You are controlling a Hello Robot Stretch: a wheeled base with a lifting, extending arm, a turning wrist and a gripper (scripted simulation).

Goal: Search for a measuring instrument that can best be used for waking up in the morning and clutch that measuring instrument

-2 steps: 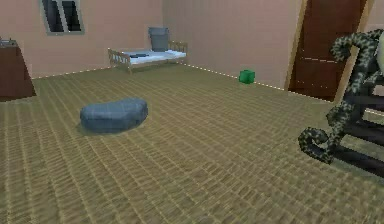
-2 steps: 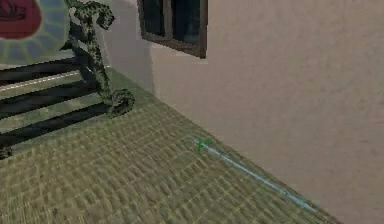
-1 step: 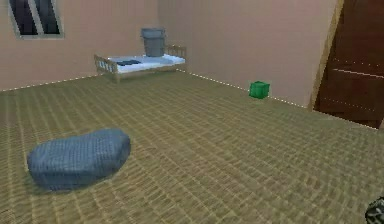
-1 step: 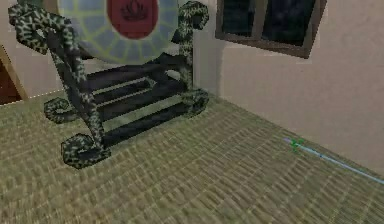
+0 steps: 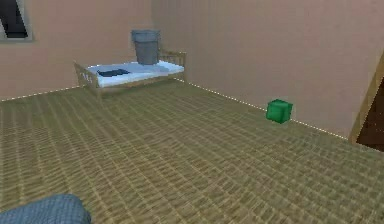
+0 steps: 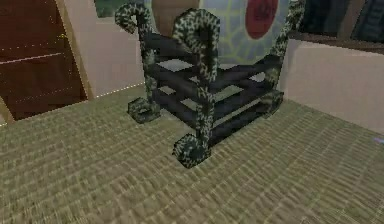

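- Pink-walled bedroom with a woven tan floor, seen both ahead and out to the arm side
- Whether the gripper's jaws are released or clenched, I cannot tell
- Nearest on the arm side, a dark slatted frame with mottled, curled posts stands upright on the floor; it may be a chair
- On it a round patterned thing rests, and a brown door sits at the far left of that view
- Ahead, a blue-grey cushioned edge pokes in at the near left corner
- Farther out, a green block rests on the floor just beside the right wall, well apart from everything else
- At the far left a low wooden bed stands against the wall, with a grey bin upright on it and a dark blue flat thing lying left of the bin
- Where the alarm clock is I cannot tell, and the green block is too small to name
- The step in hand, as I judge it, is the search, with the grasp not yet begun
- The next move calls for driving toward the green block and the bed for a closer look, or turning to scan the rest of the room, before any reach
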